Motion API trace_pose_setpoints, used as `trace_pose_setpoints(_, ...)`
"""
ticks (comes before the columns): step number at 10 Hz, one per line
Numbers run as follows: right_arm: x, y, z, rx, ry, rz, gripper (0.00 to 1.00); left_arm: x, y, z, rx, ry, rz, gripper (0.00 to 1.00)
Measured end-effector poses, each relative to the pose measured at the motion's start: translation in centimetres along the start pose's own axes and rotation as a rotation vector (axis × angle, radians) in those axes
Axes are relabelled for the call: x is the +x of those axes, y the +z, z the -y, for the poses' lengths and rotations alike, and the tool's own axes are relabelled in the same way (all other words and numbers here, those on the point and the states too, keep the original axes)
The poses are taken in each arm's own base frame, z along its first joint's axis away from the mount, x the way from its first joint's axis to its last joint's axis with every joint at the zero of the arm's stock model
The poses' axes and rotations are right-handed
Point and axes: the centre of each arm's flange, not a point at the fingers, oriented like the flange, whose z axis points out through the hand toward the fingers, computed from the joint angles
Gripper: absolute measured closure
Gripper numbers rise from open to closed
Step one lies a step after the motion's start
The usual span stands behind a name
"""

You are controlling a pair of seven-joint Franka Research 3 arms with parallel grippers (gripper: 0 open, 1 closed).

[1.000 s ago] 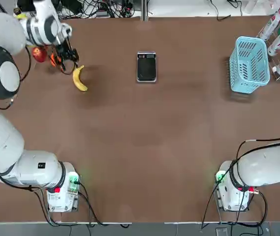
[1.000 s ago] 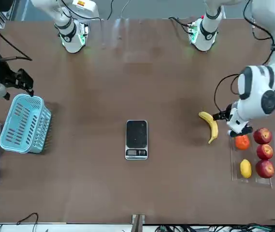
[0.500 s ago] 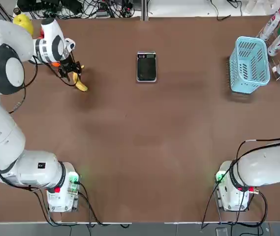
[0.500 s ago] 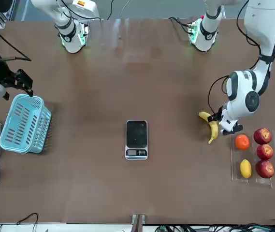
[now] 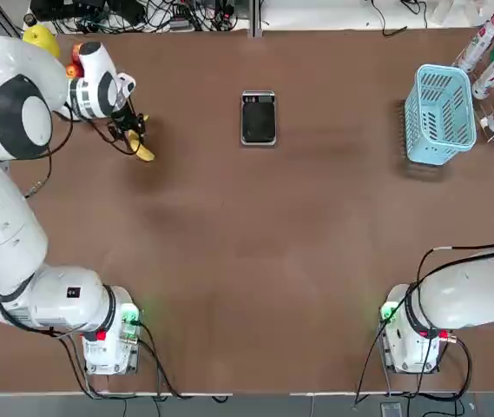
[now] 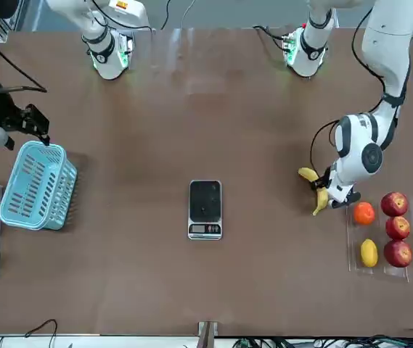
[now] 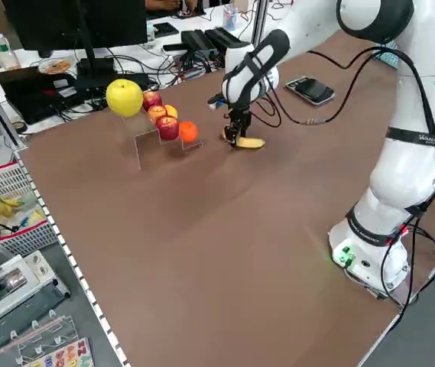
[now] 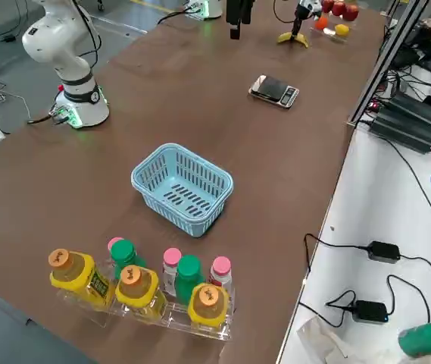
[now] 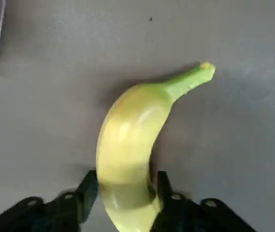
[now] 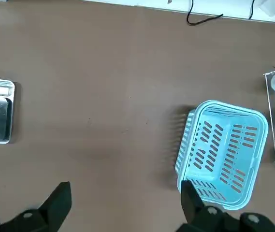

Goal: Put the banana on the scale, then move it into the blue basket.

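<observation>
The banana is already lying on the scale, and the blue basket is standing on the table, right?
Not quite: the banana isn't on the scale. The front view shows it on the table, between the left gripper's fingers. The blue basket is indeed standing on the table.

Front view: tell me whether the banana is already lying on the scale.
No, the banana rests on the brown table, off to one side of the scale.

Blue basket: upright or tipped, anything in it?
Upright and empty: the right side view looks down through the open top of the blue basket, and only its slotted floor shows inside.
</observation>
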Motion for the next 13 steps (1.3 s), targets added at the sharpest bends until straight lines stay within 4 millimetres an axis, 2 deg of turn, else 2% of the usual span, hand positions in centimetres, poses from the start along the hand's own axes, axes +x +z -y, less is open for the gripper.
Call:
trace_pose_setpoints(1, 0.0, 0.0, 0.0, 0.000, 0.001, 0.000, 0.00, 0.3, -0.4, -0.1, -0.002, 0.000, -0.007, 0.63)
trace_pose_setpoints(3, 0.0, 0.0, 0.0, 0.000, 0.001, 0.000, 0.00, 0.9, -2.4, -0.5, -0.003, 0.004, 0.003, 0.66)
trace_pose_setpoints(4, 0.0, 0.0, 0.0, 0.000, 0.001, 0.000, 0.00, 1.2, -4.9, -1.0, -0.002, 0.009, 0.020, 0.66)
trace_pose_setpoints(5, 0.0, 0.0, 0.0, 0.000, 0.001, 0.000, 0.00, 1.1, -8.3, -2.3, -0.006, 0.021, 0.032, 0.66)
trace_pose_setpoints(6, 0.0, 0.0, 0.0, 0.001, 0.000, -0.001, 0.00, 0.7, -12.0, -4.8, -0.013, 0.031, 0.036, 0.71)
trace_pose_setpoints(7, 0.0, 0.0, 0.1, 0.001, 0.000, -0.001, 0.00, -0.1, -15.2, -8.4, -0.022, 0.027, 0.033, 0.77)
trace_pose_setpoints(8, 0.0, 0.0, 0.1, 0.001, 0.000, -0.001, 0.00, -1.2, -17.1, -12.7, -0.036, 0.009, 0.023, 0.77)
trace_pose_setpoints(9, 0.0, 0.0, 0.1, 0.001, -0.001, 0.000, 0.00, -2.5, -18.2, -17.0, -0.051, -0.011, 0.008, 0.77)
trace_pose_setpoints(11, -0.1, 0.2, 0.2, 0.002, -0.003, 0.008, 0.00, -4.8, -18.5, -25.1, -0.072, -0.026, 0.000, 0.77)
trace_pose_setpoints(13, -0.1, 0.2, 0.4, 0.002, -0.005, 0.012, 0.00, -6.7, -16.3, -33.3, -0.090, -0.081, 0.016, 0.79)
